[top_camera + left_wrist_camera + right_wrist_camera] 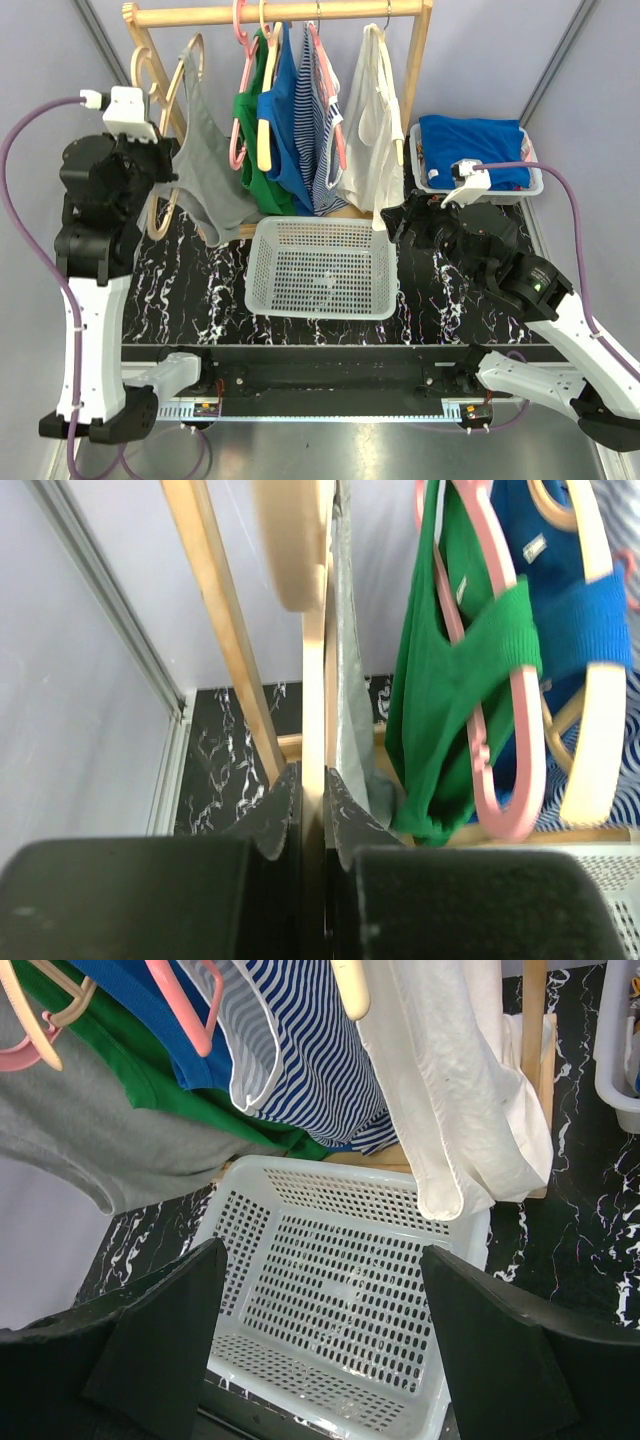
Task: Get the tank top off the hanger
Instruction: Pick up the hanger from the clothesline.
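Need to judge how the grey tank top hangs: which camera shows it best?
Top external: nearly the whole grey tank top shows, draped on its wooden hanger, which the left gripper clamps. Left wrist sees only an edge-on strip of it; right wrist only its lower part.

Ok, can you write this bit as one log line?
left gripper: shut on wooden hanger | grey tank top: on hanger | right gripper: open, near basket

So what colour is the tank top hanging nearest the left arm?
Plain grey: the tank top shows best in the top external view.
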